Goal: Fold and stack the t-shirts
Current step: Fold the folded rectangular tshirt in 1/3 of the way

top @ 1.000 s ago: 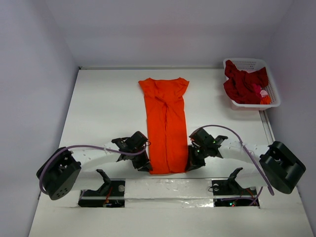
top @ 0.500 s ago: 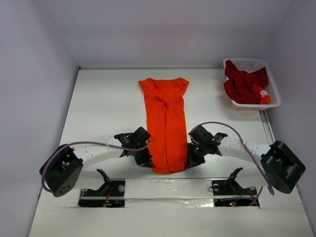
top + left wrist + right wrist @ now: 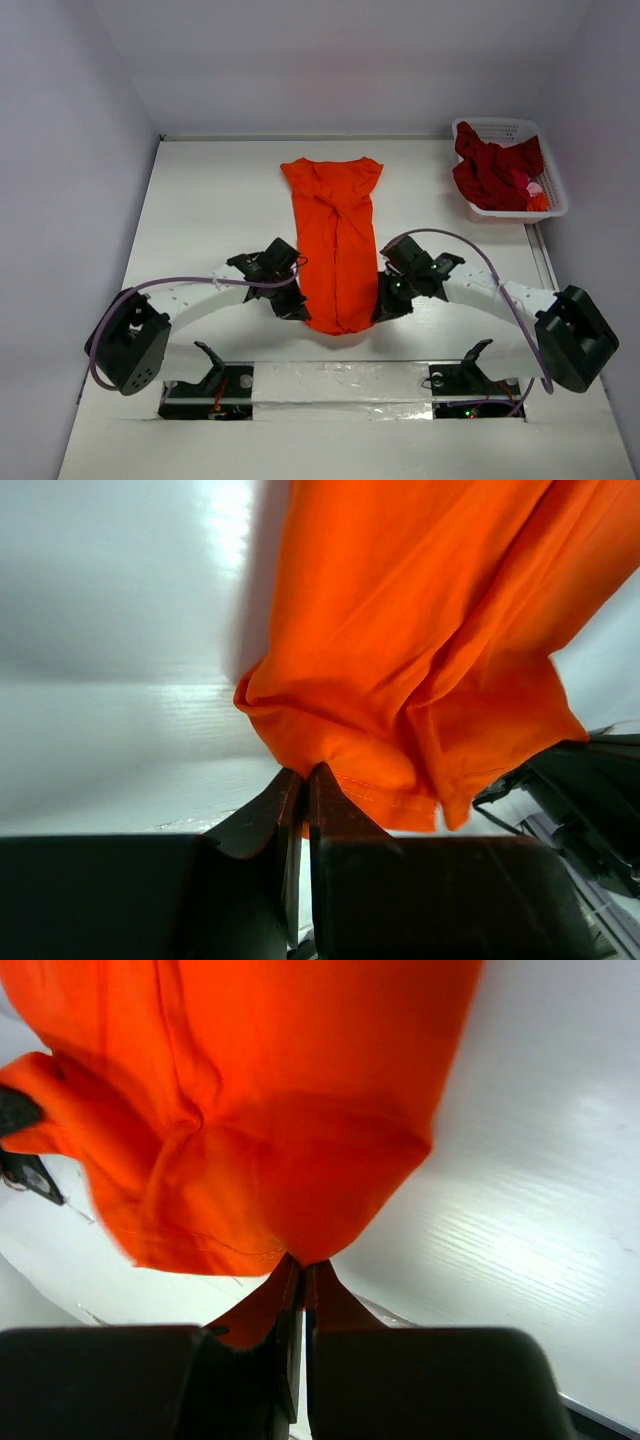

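The orange t-shirt point(image 3: 336, 230) lies in a long narrow strip down the middle of the table, collar end far from me. Its near hem is lifted off the surface. My left gripper point(image 3: 297, 308) is shut on the hem's left corner, and the orange t-shirt point(image 3: 420, 650) hangs from its tips point(image 3: 305, 772). My right gripper point(image 3: 381, 308) is shut on the right corner, where the orange t-shirt point(image 3: 250, 1110) bunches above the tips point(image 3: 300, 1263). Dark red t-shirts point(image 3: 490, 170) with a bit of pink point(image 3: 533, 188) sit heaped in the basket.
A white lattice basket point(image 3: 510, 130) stands at the far right corner of the white table point(image 3: 210, 200). White walls close in the left, back and right sides.
Both grippers have moved away from me, carrying the shirt's near hem up off the table. The left gripper closed on its corner during this time.
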Robot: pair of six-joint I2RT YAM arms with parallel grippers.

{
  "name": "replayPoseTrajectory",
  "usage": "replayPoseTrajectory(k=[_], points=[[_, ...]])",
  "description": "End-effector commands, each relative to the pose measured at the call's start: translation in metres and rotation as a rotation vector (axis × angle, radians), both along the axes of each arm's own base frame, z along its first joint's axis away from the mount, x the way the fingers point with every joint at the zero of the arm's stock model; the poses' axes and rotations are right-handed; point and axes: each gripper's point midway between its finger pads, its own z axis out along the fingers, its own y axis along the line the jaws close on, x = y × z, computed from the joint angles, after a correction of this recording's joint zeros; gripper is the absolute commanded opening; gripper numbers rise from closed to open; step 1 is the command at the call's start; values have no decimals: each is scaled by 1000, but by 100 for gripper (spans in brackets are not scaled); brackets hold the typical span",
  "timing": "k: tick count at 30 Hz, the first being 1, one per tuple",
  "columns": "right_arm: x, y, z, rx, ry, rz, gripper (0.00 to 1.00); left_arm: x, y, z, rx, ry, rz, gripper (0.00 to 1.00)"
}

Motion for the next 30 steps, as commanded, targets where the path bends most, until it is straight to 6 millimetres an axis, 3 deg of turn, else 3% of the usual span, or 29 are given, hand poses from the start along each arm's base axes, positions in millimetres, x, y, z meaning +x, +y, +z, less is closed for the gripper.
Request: replayPoseTrajectory(k=[1,6,18,30], points=[[21,-4,14,7,-47,-21,0,20,8,12,19,-46,7,0],[35,-6,20,9,-63,-28,0,43,15,21,26,-75,26,0],[75,5,38,24,-99,-20,0,86,4,33,21,-114,15,0],[121,7,39,21,-106,-35,0,135,11,43,38,-141,18,0]])
